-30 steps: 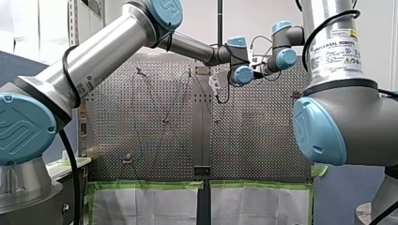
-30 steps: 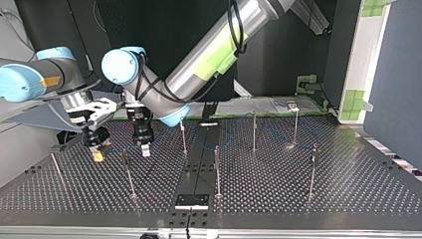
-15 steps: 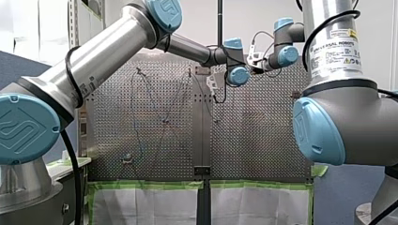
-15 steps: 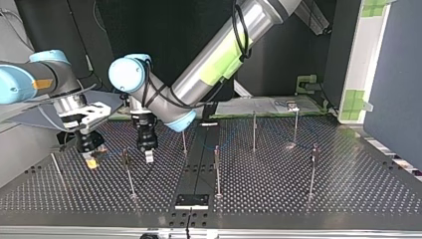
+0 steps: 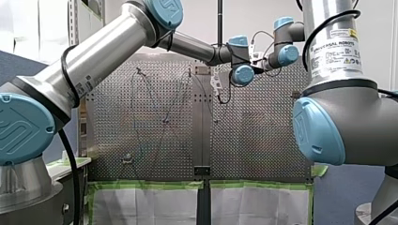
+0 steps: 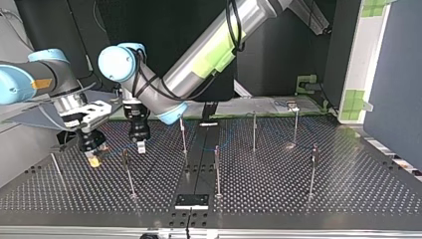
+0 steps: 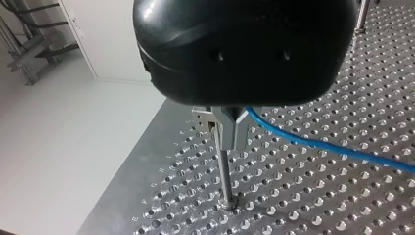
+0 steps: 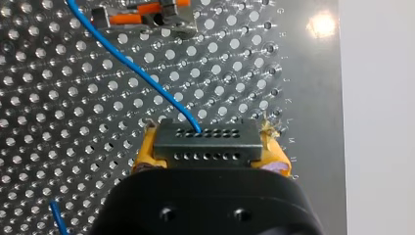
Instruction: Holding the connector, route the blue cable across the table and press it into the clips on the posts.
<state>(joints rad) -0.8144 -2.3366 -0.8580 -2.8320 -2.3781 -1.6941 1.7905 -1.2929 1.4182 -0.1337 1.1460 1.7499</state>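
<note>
My right tool [image 8: 210, 147] clamped the connector [image 8: 205, 139] between yellow pads [image 8: 144, 152], while my left tool [image 7: 227, 131] pinched the blue cable [image 7: 318, 143] beside a post [image 7: 224, 181].

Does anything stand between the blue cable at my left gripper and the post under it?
Yes, the gripper's grey fingertips do. In the left wrist view the thin blue cable leaves my left gripper and the slim metal post rises right under it; their depth gap is unclear.

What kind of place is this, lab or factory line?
Probably a robotics lab test cell: my left arm and my right arm share a perforated table studded with thin posts, a blue cable running over it.
</note>
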